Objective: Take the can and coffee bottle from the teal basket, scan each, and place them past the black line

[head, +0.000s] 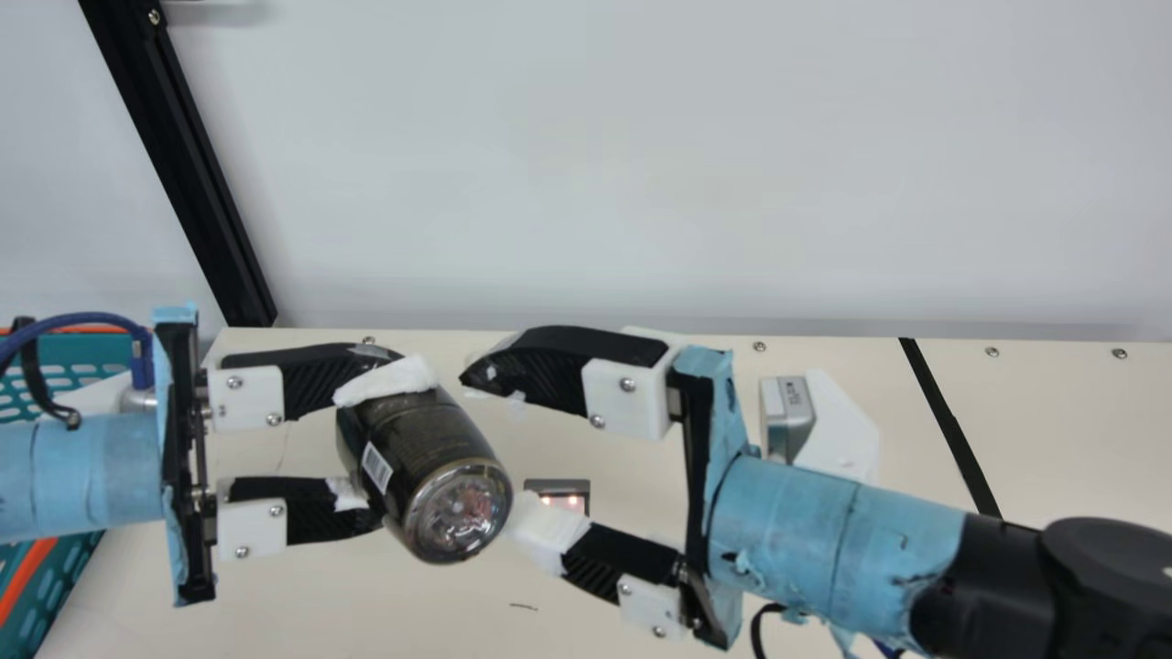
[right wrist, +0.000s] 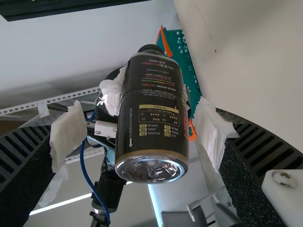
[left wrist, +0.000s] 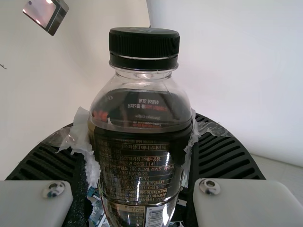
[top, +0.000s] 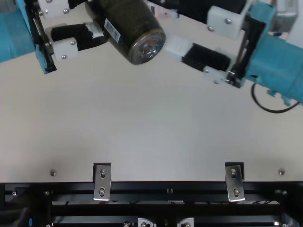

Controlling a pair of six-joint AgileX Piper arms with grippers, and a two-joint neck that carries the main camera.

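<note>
My left gripper (head: 366, 448) is shut on the dark coffee bottle (head: 430, 467), which it holds tilted above the table, its clear base toward the camera and a barcode on its side. In the left wrist view the bottle (left wrist: 142, 156), black cap on, sits between the fingers of my left gripper (left wrist: 142, 151). My right gripper (head: 494, 448) stands open just right of the bottle's base, its fingers apart. From the right wrist, the bottle (right wrist: 152, 118) is ahead of and between the padded tips of my right gripper (right wrist: 137, 137), with gaps on both sides.
A scanner (head: 560, 495) with red lights is on the table, behind and between the grippers. The teal basket (head: 69, 366) stands at the far left, partly behind the left arm. The black line (head: 948, 421) crosses the table at right.
</note>
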